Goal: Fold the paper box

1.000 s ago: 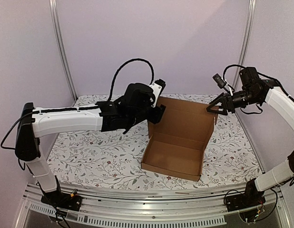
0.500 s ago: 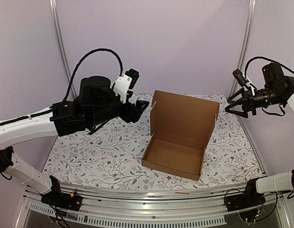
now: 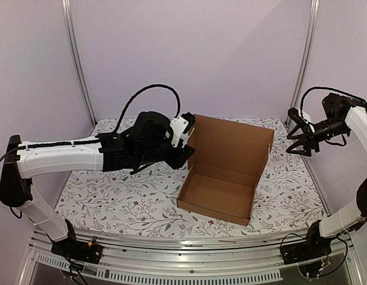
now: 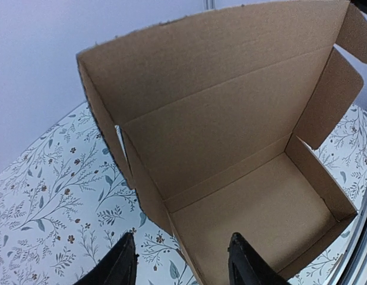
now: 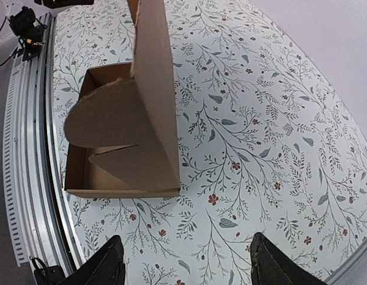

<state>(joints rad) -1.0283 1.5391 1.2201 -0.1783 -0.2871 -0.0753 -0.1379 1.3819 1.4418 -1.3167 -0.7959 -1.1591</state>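
Observation:
The paper box (image 3: 222, 175) is a shallow brown cardboard tray on the floral table, its lid (image 3: 231, 142) standing upright at the back with side flaps out. My left gripper (image 3: 188, 151) hovers just left of the box's left wall, open, nothing between its fingers. From the left wrist, the box (image 4: 231, 148) fills the frame, and the left gripper (image 4: 182, 261) hovers above and to the left of the left wall. My right gripper (image 3: 302, 144) hangs open in the air, to the right of the lid. The right wrist looks down on the box (image 5: 121, 136) and the empty right gripper (image 5: 186, 264).
A floral cloth (image 3: 112, 190) covers the table. Metal frame posts (image 3: 76, 65) stand at the back corners, and a metal rail (image 3: 189, 249) runs along the near edge. Cloth lies bare left and right of the box.
The left arm swung away from the box, rose, then came back down beside its left wall. The right gripper pulled back from the lid's right corner toward the right.

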